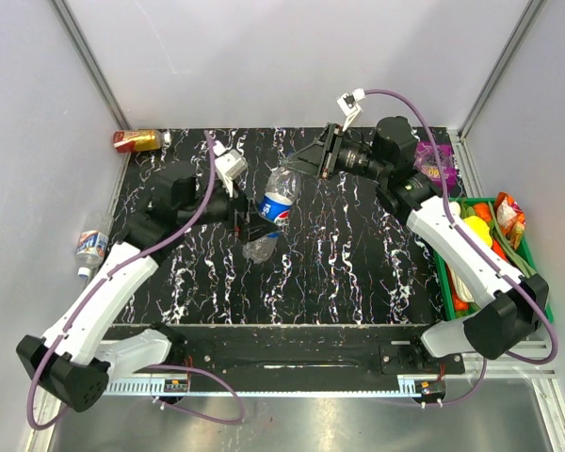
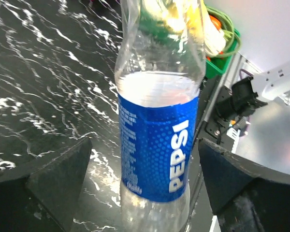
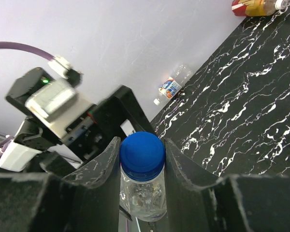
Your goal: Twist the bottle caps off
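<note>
The dark blue round plastic screw cap (image 3: 142,150) sits on the neck of the clear plastic bottle with a blue Pepsi label (image 2: 157,145), over the middle of the black white-veined table (image 1: 358,254). The right claw (image 3: 142,146) is clamped on that cap, a finger pressed against each side. The left claw (image 2: 147,179) stands apart around the bottle's lower body, with a gap on both sides. A second clear plastic bottle with a white, blue and red label (image 1: 91,247) lies off the table's left edge, its white cap (image 1: 83,273) on. A red-and-gold plastic bottle (image 1: 137,141) lies at the far left corner, and a green basket (image 1: 449,278) stands to the right.
</note>
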`<state>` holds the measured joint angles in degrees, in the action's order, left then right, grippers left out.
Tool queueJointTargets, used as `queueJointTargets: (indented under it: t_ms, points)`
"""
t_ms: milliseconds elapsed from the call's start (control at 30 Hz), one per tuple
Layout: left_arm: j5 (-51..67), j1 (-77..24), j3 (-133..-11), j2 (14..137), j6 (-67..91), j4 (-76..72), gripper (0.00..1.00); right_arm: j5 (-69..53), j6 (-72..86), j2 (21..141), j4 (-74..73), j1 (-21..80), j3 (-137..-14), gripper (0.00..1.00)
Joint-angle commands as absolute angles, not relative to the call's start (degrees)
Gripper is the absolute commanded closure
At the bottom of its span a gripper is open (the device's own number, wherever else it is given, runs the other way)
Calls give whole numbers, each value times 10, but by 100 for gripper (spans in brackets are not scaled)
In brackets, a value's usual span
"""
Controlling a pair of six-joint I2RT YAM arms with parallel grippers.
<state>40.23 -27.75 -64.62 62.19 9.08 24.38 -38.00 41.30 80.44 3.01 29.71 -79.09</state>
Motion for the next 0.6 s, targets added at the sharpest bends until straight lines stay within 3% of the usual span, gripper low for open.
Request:
queueJointTargets:
  t_ms: [0, 300, 567]
  points:
    - [315, -278, -698, 565, 79, 218, 1, -372, 394, 787, 18, 303, -829, 100]
    - [320, -268, -762, 553, 128, 232, 1, -443, 365, 784, 20, 303, -884, 100]
    - [603, -188, -719, 573, 230, 104, 1, -531, 326, 772, 36, 303, -912, 100]
